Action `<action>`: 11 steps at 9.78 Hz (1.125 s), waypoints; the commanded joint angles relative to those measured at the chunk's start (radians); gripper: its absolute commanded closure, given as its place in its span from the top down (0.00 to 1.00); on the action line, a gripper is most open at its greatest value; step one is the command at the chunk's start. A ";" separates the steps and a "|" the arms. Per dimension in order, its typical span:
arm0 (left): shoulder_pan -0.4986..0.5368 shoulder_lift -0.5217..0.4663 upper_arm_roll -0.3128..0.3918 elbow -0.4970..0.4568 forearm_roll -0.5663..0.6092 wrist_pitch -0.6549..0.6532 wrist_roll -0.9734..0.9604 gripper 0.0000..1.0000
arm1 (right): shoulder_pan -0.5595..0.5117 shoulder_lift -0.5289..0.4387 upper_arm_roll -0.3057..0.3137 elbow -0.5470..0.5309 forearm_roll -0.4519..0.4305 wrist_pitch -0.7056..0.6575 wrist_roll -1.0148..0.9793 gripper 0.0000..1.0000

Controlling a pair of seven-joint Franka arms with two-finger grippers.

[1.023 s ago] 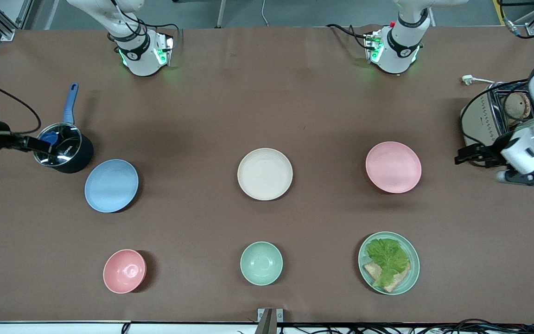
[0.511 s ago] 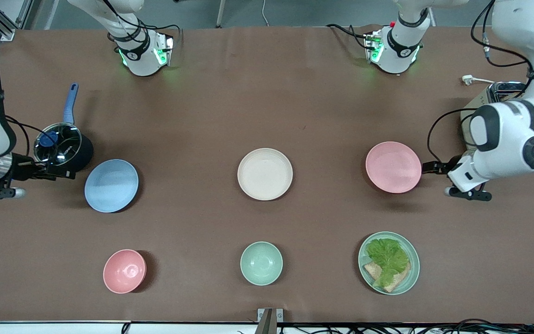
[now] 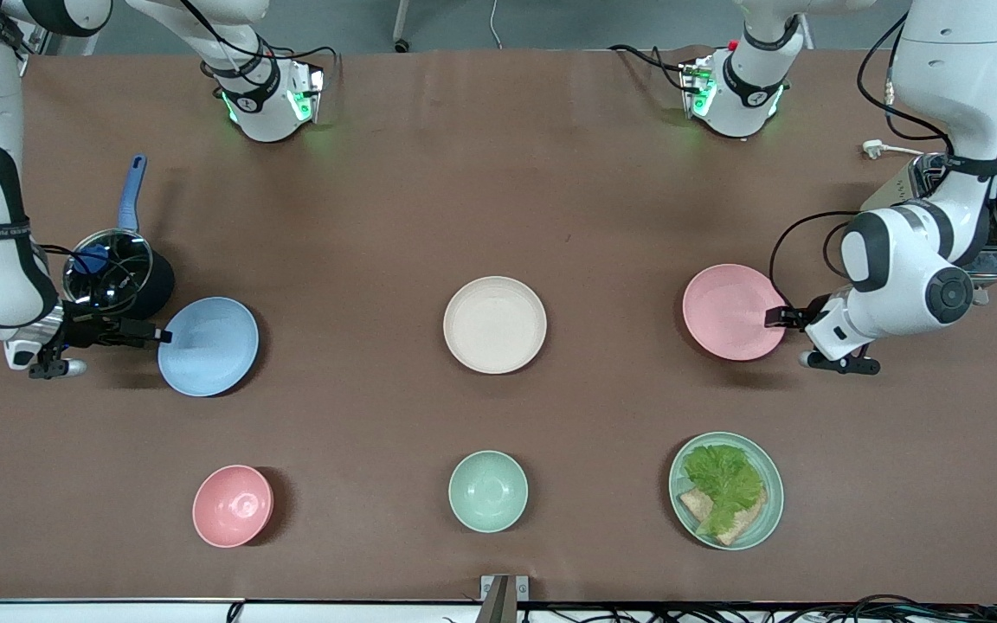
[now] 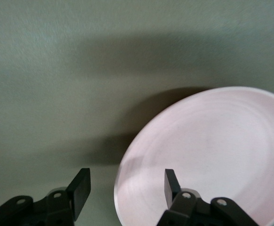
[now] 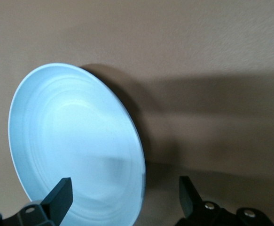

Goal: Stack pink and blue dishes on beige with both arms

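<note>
Brown matte worktop (image 3: 498,190) carries all items. Both arms are deployed, one at each end.

Three equal plates lie in one row. The beige plate (image 3: 495,324) sits mid-worktop. The pink plate (image 3: 728,310) lies toward the left arm's end, the blue plate (image 3: 209,346) toward the right arm's end; each is well apart from the beige one.

Left gripper (image 3: 777,317) is at the pink plate's outer rim, fingers spread. The left wrist view shows the rim (image 4: 127,176) between them, one finger over the plate's inside, one outside. No contact confirmed.

Right gripper (image 3: 152,333) is at the blue plate's outer rim, fingers likewise spread, straddling the rim (image 5: 141,174) in the right wrist view.

Judgement: the plates look rigid, light and matte, so moderately grippy. They are shallow and wide; the raised rim is the only practical hold. A one-edge pinch will let the plate droop, so a firm, deep bite is advisable.
</note>
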 commanded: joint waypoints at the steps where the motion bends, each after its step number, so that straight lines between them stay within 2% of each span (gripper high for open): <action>1: 0.007 0.010 -0.010 -0.081 -0.021 0.075 0.037 0.56 | 0.004 -0.007 -0.003 -0.031 0.047 0.017 -0.062 0.67; 2: 0.010 0.006 -0.011 -0.084 -0.024 0.075 0.046 0.32 | 0.002 -0.004 -0.003 -0.031 0.049 0.018 -0.077 0.49; 3: 0.010 0.003 -0.011 -0.084 -0.029 0.075 0.046 0.17 | 0.005 -0.005 -0.005 -0.029 0.049 0.016 -0.079 0.19; 4: 0.009 -0.007 -0.011 -0.084 -0.042 0.074 0.046 0.07 | 0.004 -0.005 -0.005 -0.026 0.047 0.014 -0.077 0.01; 5: 0.009 -0.024 -0.017 -0.083 -0.044 0.072 0.046 0.02 | 0.004 -0.005 -0.005 -0.025 0.049 0.011 -0.077 0.01; 7: 0.001 -0.097 -0.033 -0.076 -0.047 0.022 0.028 0.01 | 0.004 -0.005 -0.006 -0.017 0.047 0.004 -0.064 0.01; 8: 0.004 -0.125 -0.097 -0.072 -0.070 -0.007 -0.033 0.01 | 0.014 -0.023 -0.015 0.000 0.036 -0.010 -0.027 0.01; 9: 0.004 -0.145 -0.181 -0.069 -0.084 -0.008 -0.130 0.01 | 0.025 -0.051 -0.037 0.053 0.003 -0.103 0.049 0.01; 11: 0.000 -0.138 -0.363 -0.008 -0.083 -0.001 -0.393 0.01 | 0.038 -0.056 -0.046 0.238 -0.130 -0.333 0.291 0.01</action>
